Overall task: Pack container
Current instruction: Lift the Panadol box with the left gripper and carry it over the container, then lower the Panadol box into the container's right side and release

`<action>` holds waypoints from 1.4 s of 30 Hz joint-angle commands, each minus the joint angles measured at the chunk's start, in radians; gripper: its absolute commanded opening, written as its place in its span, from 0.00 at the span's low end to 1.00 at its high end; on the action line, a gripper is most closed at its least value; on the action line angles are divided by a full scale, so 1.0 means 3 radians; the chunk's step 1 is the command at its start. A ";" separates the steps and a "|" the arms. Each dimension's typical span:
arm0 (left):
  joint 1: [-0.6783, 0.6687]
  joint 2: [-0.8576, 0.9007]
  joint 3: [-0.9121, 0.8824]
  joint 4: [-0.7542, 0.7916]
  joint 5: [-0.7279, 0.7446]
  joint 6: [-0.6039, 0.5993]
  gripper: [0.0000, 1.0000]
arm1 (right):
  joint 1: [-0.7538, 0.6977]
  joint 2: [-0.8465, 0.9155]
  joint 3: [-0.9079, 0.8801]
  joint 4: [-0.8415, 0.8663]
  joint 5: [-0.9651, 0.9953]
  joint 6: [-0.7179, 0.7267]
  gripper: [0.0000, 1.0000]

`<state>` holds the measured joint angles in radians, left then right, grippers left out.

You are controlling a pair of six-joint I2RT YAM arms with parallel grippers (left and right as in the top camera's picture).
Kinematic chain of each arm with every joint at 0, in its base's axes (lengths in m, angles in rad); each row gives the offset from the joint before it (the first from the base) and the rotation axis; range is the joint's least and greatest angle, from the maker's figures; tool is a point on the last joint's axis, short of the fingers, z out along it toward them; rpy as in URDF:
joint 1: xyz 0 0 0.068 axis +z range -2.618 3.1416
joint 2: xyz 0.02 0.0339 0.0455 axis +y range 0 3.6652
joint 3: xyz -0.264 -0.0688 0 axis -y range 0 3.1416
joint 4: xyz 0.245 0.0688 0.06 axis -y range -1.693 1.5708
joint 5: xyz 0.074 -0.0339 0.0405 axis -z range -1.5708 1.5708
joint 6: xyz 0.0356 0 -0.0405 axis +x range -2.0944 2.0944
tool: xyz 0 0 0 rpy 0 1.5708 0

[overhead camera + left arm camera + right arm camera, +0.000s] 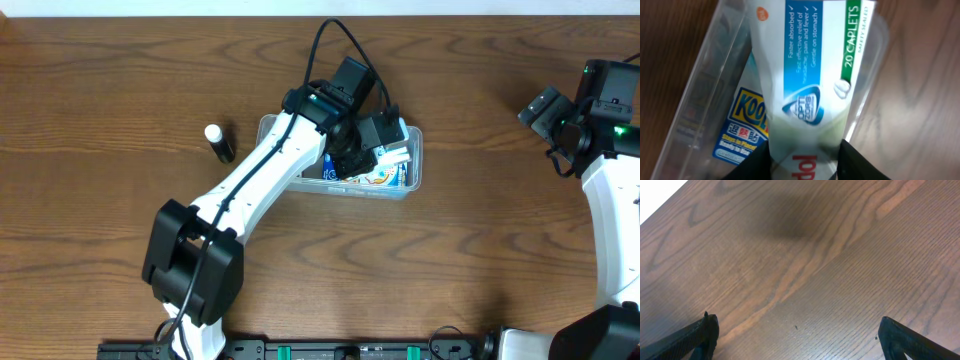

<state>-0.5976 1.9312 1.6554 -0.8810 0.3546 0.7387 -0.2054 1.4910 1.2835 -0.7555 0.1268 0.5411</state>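
Note:
The container (414,172), a clear plastic tray, sits mid-table; its left wall (700,90) also shows in the left wrist view. My left gripper (362,150) (805,161) hangs over it, shut on a white caplet box (810,75) with blue and green print. The box's far end points into the tray, and both black fingers (757,167) press its sides. Under the box lies a blue packet (742,130) on the tray floor, also visible from overhead (385,180). My right gripper (545,112) (797,335) stands open over bare wood at the far right, holding nothing.
A small dark bottle with a white cap (218,142) lies on the wooden table (480,250) left of the tray. The left arm (250,190) stretches from the front edge across to the tray. The right arm's base is at the front right.

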 commanded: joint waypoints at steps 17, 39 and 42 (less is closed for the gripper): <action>-0.0010 0.0203 -0.0020 0.0278 -0.0127 0.0579 0.44 | -0.0015 -0.0062 0.0032 -0.0004 0.0013 0.0024 0.99; -0.0001 0.0066 -0.0019 0.0198 -0.1002 -0.2661 0.19 | -0.0015 -0.0062 0.0032 -0.0004 0.0013 0.0024 0.99; 0.0023 0.0066 -0.0019 0.0003 -0.1003 -0.3137 0.15 | -0.0015 -0.0062 0.0032 -0.0004 0.0013 0.0025 0.99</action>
<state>-0.5972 1.9785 1.6554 -0.8516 0.0719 0.0235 -0.2054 1.4910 1.2835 -0.7555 0.1268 0.5411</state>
